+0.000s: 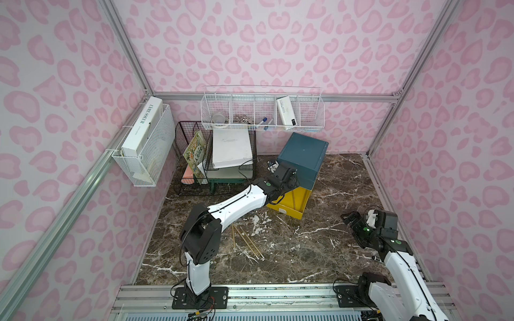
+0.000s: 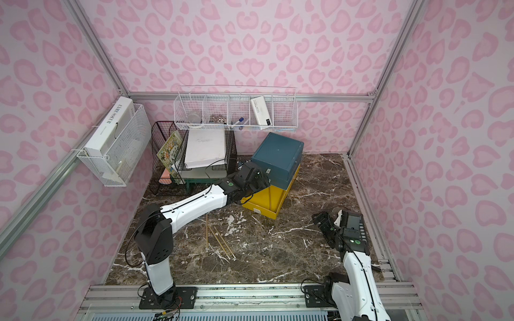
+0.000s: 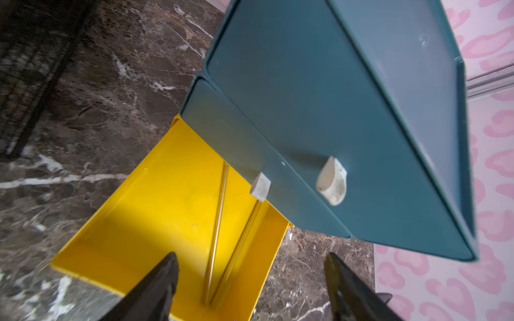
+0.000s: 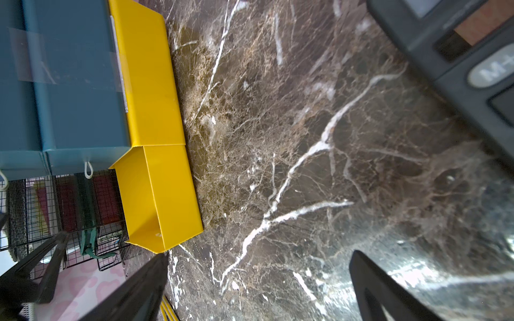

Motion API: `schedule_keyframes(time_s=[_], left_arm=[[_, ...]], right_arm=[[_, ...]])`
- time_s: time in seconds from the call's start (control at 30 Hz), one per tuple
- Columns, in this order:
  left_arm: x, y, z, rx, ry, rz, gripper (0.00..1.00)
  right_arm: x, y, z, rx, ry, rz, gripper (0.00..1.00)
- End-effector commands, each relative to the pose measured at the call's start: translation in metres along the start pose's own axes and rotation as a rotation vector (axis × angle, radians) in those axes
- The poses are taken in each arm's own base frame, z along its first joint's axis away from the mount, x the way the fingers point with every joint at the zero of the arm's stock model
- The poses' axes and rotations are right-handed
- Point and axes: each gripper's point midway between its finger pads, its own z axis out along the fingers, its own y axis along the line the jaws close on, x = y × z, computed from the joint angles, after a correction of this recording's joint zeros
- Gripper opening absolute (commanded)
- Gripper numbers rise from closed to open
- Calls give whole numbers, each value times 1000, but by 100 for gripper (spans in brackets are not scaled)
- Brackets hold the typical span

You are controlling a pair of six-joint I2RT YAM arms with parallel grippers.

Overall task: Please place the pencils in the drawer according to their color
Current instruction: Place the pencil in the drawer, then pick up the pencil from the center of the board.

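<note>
Nearest the front of the bench (image 1: 319, 250), a few loose yellow pencils (image 1: 247, 241) lie unsorted. Right end effector (image 4: 260, 254) sits off to the side, jaws apart, empty. Farther back, left end effector (image 3: 250, 254) hangs spread and empty over the pulled-out yellow drawer (image 3: 155, 211), which holds two pencils (image 3: 218, 222) (yellow, so correct). Teal drawers (image 3: 292, 111) shut; no teal or black pencils visible. Partway done, I judge.
</note>
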Motion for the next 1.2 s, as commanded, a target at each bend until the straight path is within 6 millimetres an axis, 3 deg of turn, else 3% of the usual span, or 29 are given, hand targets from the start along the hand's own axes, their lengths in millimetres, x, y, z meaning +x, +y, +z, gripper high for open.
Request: schedule_keyframes(time_s=[0.0, 0.33, 0.53, 0.73, 1.17], left_arm=[[9, 24, -22, -66, 45, 40, 82], [52, 139, -95, -330, 146, 6, 85], [85, 184, -110, -422, 226, -76, 85], [112, 205, -102, -486, 290, -183, 83], [135, 219, -76, -571, 347, -212, 73]], right_arm=[[-3, 2, 0, -5, -10, -6, 100], [3, 3, 3, -19, 7, -1, 100], [11, 3, 5, -20, 17, 3, 100], [14, 4, 4, -16, 16, 4, 100], [15, 4, 1, -9, 11, -1, 100]])
